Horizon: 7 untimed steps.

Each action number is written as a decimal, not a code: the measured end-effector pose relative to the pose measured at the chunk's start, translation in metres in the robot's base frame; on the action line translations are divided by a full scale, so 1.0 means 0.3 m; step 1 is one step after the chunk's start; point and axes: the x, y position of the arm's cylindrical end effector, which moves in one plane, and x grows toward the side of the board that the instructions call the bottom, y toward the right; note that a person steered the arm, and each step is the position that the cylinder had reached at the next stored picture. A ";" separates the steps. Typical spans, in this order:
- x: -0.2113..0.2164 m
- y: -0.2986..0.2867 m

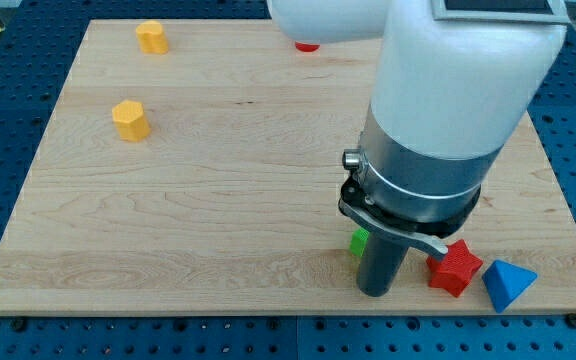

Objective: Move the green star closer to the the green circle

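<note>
A green block shows only as a small piece just left of the rod, and the arm hides most of it, so I cannot make out its shape. I see no second green block; the arm's white body may cover it. My tip rests on the board near the view's bottom edge. It is just below and to the right of the green piece and looks close to or touching it.
A red star and a blue triangle lie right of the tip. Two yellow blocks sit at the upper left and left. A red block peeks out at the top. The board's bottom edge is near.
</note>
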 end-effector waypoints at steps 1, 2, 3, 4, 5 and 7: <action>-0.037 -0.009; -0.094 -0.009; -0.122 -0.009; -0.123 -0.009; -0.151 -0.009; -0.309 -0.009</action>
